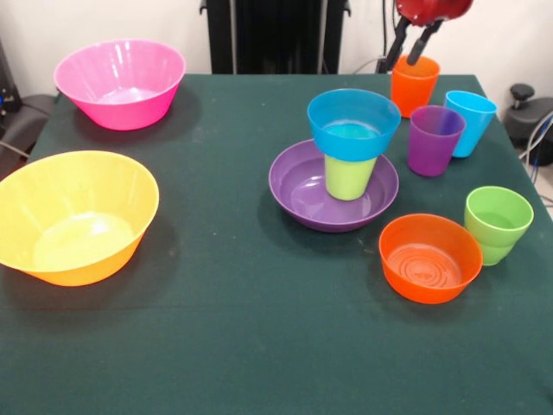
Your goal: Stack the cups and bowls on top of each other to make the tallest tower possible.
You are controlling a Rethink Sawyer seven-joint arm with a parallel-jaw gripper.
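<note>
Tower [347, 160] as landmark: a purple bowl [298, 194] sits on the green table [216, 328], a lime-yellow cup [349, 177] stands upright inside it, and a blue bowl [352, 123] rests upright on the cup's rim, tipped a little off centre.

Nearest the camera, to the tower's right, an orange bowl [429, 258] sits upright just beside the purple bowl's rim without touching it. A green cup [498, 223] stands upright close against the orange bowl's right side. Well to the tower's left and a bit nearer than it, a big yellow bowl [73, 216] sits upright at the table's left edge.

Just right of the tower and slightly behind, a purple cup [434, 140] stands upright, with a light blue cup [467, 122] close at its right and partly behind it. Farther back, an orange cup [413, 85] stands upright near the table's far edge. Far to the tower's left at the back, a pink bowl [121, 82] sits upright.

The gripper [412, 50] hangs right at the orange cup's rim, its two dark fingers [397, 49] spread apart and gripping nothing.
</note>
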